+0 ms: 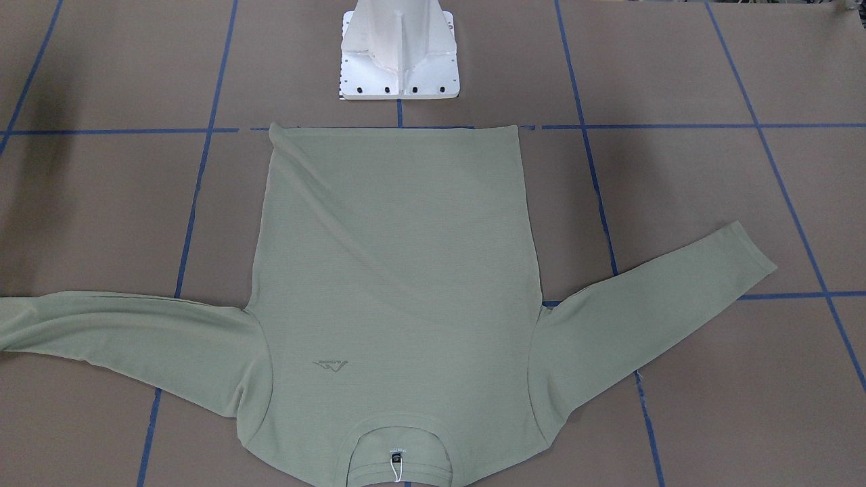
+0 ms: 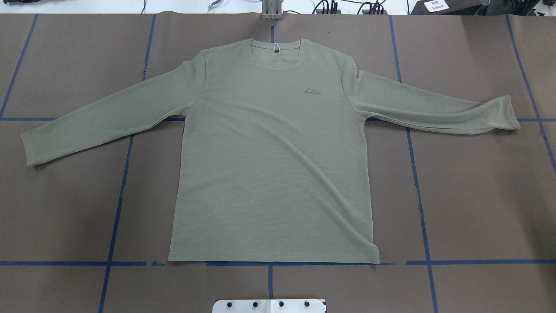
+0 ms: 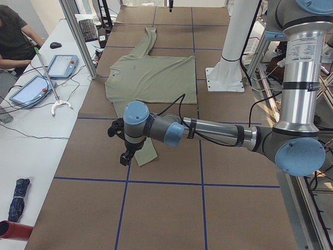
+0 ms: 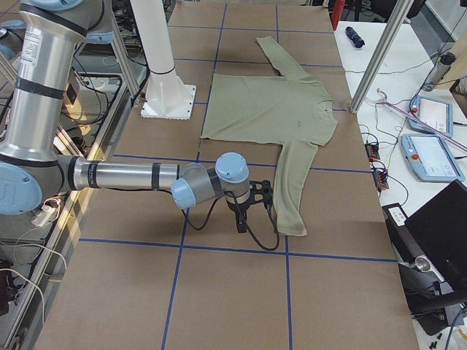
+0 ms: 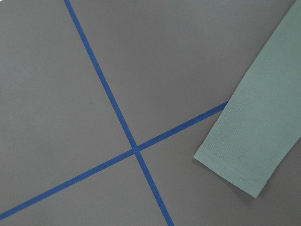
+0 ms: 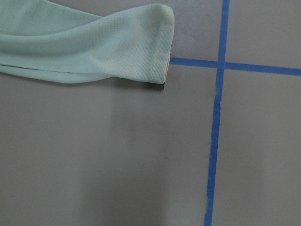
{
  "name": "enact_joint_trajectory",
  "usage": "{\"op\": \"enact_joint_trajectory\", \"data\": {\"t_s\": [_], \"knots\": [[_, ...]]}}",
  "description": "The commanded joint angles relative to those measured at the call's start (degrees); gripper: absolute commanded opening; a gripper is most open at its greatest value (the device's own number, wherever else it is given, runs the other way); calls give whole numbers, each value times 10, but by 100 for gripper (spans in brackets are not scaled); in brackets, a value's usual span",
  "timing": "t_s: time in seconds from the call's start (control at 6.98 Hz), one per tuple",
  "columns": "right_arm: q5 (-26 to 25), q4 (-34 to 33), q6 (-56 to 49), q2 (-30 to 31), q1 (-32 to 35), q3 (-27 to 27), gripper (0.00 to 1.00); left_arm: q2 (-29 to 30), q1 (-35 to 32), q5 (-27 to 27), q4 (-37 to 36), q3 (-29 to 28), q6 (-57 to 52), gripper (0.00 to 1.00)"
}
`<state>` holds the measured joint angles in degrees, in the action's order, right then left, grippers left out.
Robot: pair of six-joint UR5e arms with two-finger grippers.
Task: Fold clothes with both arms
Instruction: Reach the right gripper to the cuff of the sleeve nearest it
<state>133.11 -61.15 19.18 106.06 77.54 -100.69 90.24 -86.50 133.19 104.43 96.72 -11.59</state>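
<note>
Shirt (image 2: 269, 152) lies flat, unfolded; left gripper (image 3: 118, 141) and right gripper (image 4: 257, 198) hang by the cuffs (image 5: 233, 165), both open, and I'd say sleeve grasps come next.

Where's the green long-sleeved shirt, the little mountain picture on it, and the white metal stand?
Sage-green long-sleeved knit shirt (image 2: 269, 174): overhead view, middle of its body.
Small tonal mountain logo (image 2: 312, 91): overhead view, centre of the mark on the chest.
White metal pedestal base (image 1: 379, 74): front-facing view, its lower front.
</note>
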Motion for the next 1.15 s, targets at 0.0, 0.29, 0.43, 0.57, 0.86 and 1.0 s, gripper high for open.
{"op": "enact_joint_trajectory", "data": {"t_s": [0.0, 0.29, 0.43, 0.57, 0.86, 1.0], "knots": [[-36, 106, 56, -17, -57, 69, 100, 2, 1, 0, 34, -14, 58, 100], [-66, 111, 81, -124, -68, 171, 100, 1, 1, 0, 34, -14, 66, 100], [-65, 111, 81, -168, -69, 224, 100, 2, 0, 0, 34, -13, 66, 100], [-64, 111, 77, -199, -69, 262, 100, 2, 0, 0, 34, -12, 66, 100], [-64, 109, 77, -239, -85, 306, 100, 6, 1, 0, 35, -11, 66, 100], [-66, 108, 77, -254, -94, 319, 100, 8, 1, 0, 35, -10, 66, 100]]}}
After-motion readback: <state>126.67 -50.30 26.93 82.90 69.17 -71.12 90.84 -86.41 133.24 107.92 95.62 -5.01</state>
